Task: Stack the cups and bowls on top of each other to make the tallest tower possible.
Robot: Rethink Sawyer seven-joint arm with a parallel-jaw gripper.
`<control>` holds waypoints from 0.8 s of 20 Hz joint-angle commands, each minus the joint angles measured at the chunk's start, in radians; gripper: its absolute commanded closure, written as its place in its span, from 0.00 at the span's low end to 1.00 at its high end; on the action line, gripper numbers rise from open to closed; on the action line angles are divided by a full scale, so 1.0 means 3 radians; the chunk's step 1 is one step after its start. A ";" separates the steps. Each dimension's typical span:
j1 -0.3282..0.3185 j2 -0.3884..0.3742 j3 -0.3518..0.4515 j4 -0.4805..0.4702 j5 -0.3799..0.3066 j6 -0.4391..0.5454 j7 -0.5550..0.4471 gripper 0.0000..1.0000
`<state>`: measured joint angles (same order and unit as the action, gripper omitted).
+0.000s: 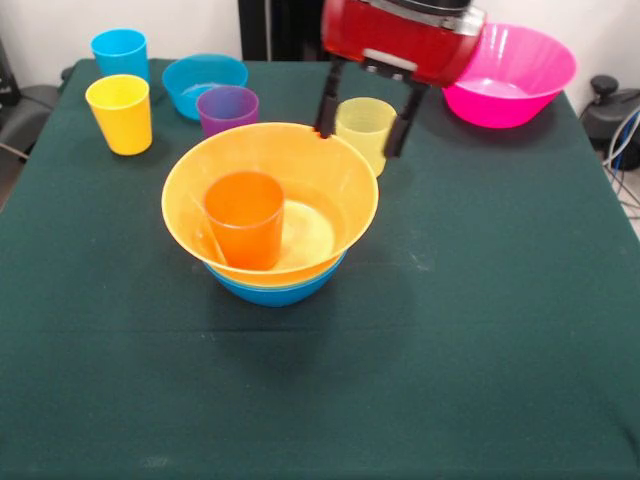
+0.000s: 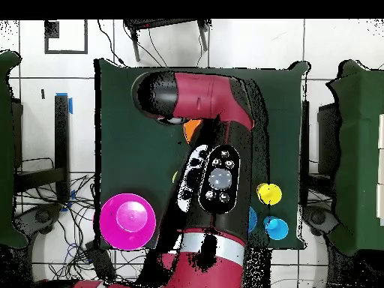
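Green-clothed table point(image 1: 480, 330): tower point(image 1: 270, 225) near centre, orange cup point(image 1: 244, 218) nested topmost for height. Gripper point(image 1: 362, 125) spread wide, empty, high above the table; pale yellow-green cup point(image 1: 365, 130) toward far edge only lines up between its fingers in the front view.

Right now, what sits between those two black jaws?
The pale yellow-green cup shows between them in the front view; they are high up and don't touch it.

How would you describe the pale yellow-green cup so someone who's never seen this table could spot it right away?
Start at the big orange-yellow bowl in the middle of the table. Just behind its rim, seen between the dark fingers of the red arm's raised, open gripper, stands a small tumbler: the pale yellow-green cup. It is much paler than the yellow cup far off to the side.
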<state>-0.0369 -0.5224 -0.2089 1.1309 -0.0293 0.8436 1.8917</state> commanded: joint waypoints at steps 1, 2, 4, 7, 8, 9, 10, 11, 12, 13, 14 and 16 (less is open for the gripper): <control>-0.0334 0.0213 0.0256 -0.0046 -0.0007 -0.0013 0.0108 0.00; -0.0356 0.0233 0.0272 -0.0057 -0.0024 -0.0017 0.0065 0.00; -0.0367 0.0309 0.0255 -0.0128 -0.0103 -0.0103 0.0051 0.00; -0.0350 0.0422 0.0218 -0.0278 -0.0119 -0.0034 0.0167 0.00; -0.0340 0.0443 0.0207 -0.0317 -0.0125 -0.0011 0.0186 0.00; -0.0318 0.0462 0.0183 -0.0360 -0.0135 0.0058 0.0204 0.00; -0.0302 0.0477 0.0165 -0.0391 -0.0143 0.0086 0.0215 0.00; -0.0276 0.0504 0.0134 -0.0426 -0.0156 0.0096 0.0244 0.00; -0.0265 0.0518 0.0118 -0.0445 -0.0156 0.0103 0.0249 0.00; -0.0256 0.0526 0.0094 -0.0457 -0.0164 0.0126 0.0246 0.00; -0.0256 0.0527 0.0087 -0.0463 -0.0155 0.0152 0.0231 0.00; -0.0270 0.0505 0.0069 -0.0477 -0.0135 0.0254 0.0180 0.00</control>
<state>-0.1420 -0.4329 -0.2393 1.0256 -0.0318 0.8421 1.8917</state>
